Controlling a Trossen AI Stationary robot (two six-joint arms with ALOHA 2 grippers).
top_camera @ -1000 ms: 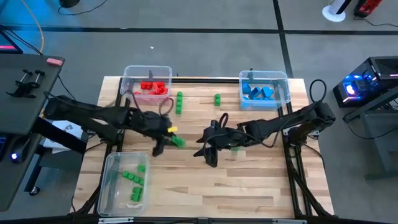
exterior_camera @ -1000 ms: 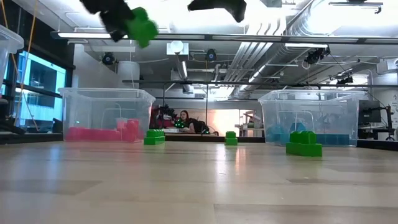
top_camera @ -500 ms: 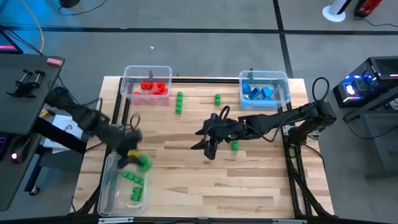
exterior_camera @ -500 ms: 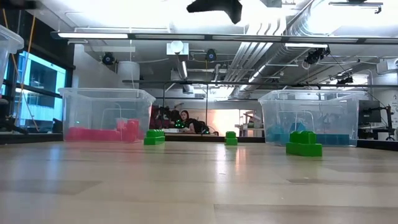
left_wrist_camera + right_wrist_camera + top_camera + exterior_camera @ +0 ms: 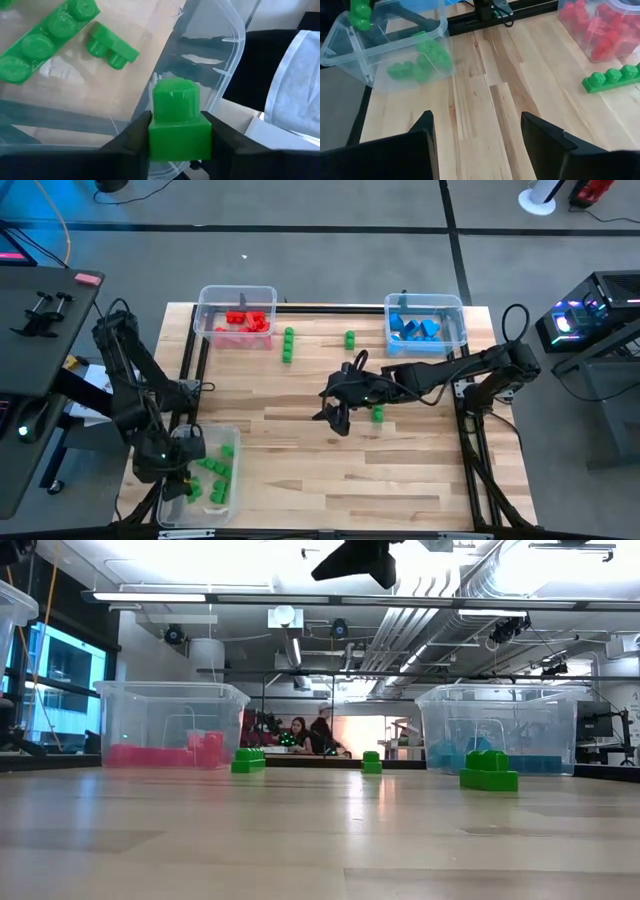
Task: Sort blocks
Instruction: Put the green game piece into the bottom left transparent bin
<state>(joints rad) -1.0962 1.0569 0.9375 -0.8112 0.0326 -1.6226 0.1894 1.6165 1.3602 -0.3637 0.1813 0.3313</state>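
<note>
I have the left gripper (image 5: 178, 477) over the near-left clear bin (image 5: 170, 500), its fingers clamped on a single green block (image 5: 179, 125). From the left wrist view that block sits squeezed between the two dark fingers, stud facing forward, above the bin's rim, with other green blocks (image 5: 47, 37) lying on the bin floor beyond it. In the high view I count several green pieces (image 5: 215, 472) inside that bin.

My right gripper (image 5: 335, 416) hangs above the middle of the table, raised off the wood, its fingers apart with nothing between them; the right wrist view shows bare planks between the two fingers (image 5: 422, 130). Just to its right a small green block (image 5: 378, 414) rests on the table.

Farther back, a green strip of joined blocks (image 5: 288, 345) lies just right of the far-left bin (image 5: 206, 305), which holds the red blocks (image 5: 245, 321). Another green block (image 5: 350, 339) sits near the far edge, between the two far bins. The far-right bin (image 5: 455, 320) holds the blue blocks (image 5: 414, 328).

In the low view I see the red bin at left, the blue bin at right, the green pieces standing on the table between and before them, and the right gripper high overhead. People sit in the room beyond the table (image 5: 300, 735).
</note>
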